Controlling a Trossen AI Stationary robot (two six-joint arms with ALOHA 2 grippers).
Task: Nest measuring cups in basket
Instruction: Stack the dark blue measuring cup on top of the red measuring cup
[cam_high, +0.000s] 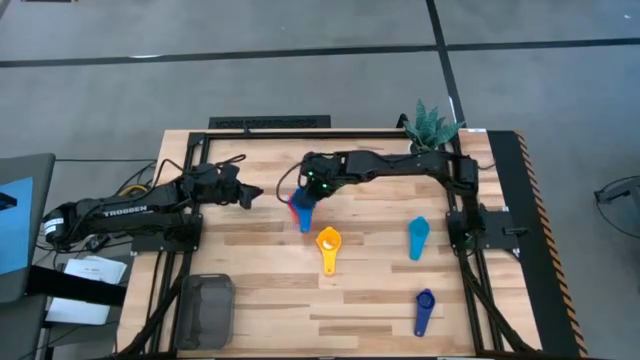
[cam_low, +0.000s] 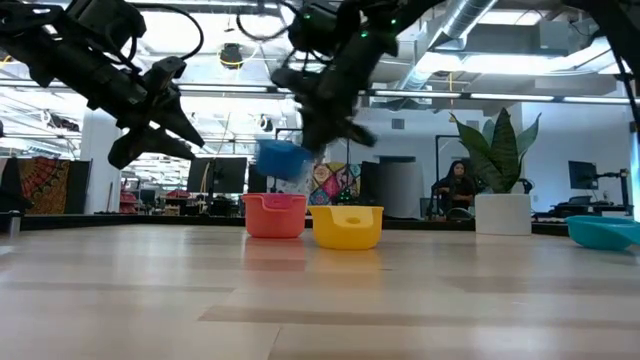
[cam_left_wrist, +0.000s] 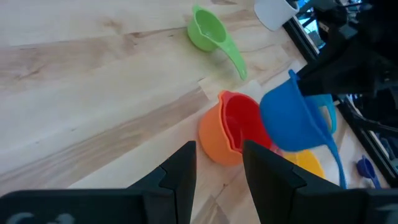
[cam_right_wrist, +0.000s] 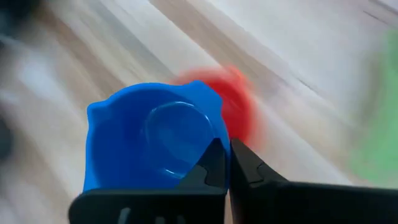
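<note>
My right gripper is shut on the blue cup, which hangs above the red cup. The red cup stands on the table's middle. The yellow cup lies just beside it toward the near edge. My left gripper hovers open and empty to the left of these cups. The green cup shows in the wrist views only. The teal cup and the dark blue cup lie at the right. The basket stands at the near left. My right gripper pinches the blue cup's rim between its two shut fingers, coming slanting down from the table's right. The cup is lifted clear and tilted above the red cup. Its handle hangs free below the bowl.
A white plant pot stands at the far right edge. Black frame rails border the table. Bare wood lies between the basket and the cups. A person sits far off in the room.
</note>
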